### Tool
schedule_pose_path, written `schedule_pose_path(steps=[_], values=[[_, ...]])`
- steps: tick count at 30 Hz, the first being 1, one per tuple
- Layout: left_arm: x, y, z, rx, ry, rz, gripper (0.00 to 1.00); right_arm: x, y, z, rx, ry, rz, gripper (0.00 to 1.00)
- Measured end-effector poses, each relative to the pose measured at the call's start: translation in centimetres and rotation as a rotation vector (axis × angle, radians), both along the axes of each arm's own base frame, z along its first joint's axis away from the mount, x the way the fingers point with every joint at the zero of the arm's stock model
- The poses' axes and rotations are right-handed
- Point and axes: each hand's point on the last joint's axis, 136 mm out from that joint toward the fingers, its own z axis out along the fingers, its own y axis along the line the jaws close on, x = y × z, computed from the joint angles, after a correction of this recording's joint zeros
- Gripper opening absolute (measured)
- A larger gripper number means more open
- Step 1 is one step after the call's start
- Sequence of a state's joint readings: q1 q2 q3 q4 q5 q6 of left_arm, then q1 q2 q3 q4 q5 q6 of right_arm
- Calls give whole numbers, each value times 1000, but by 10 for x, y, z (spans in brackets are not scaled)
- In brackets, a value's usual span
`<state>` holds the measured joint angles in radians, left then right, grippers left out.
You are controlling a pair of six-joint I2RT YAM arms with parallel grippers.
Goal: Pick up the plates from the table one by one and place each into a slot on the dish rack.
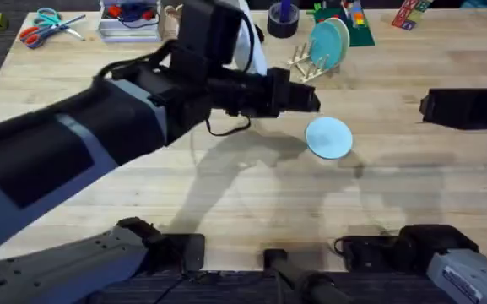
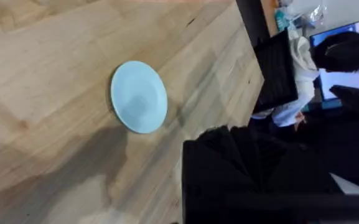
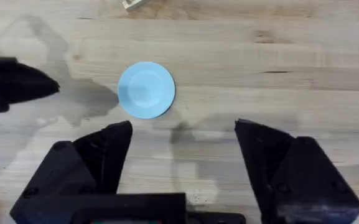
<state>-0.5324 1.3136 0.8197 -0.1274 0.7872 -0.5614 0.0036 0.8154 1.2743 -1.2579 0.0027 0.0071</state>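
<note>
On the table (image 1: 226, 186) before you, a pale blue plate (image 1: 328, 138) lying flat, two plates in the rack (image 1: 311, 61) — right gripper (image 3: 182, 149) spread wide and empty, left gripper (image 1: 311, 97) well above the table, its grip perhaps closed — you cannot tell.

Table (image 1: 226, 194): pale wood planks, smooth, low sheen. Lying plate (image 1: 328, 137): pale blue plastic, smooth, matt. Dish rack (image 1: 309, 63): light bare wood pegs. Gripper fingers (image 3: 104, 149): black matt plastic.
</note>
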Motion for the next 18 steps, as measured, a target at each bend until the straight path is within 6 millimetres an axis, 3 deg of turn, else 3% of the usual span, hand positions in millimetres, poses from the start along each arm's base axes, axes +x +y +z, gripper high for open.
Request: schedule_pose_path(steps=[18], values=[[10, -45, -68, -5, 136, -52, 40, 0, 0, 0, 0, 0, 0, 995]])
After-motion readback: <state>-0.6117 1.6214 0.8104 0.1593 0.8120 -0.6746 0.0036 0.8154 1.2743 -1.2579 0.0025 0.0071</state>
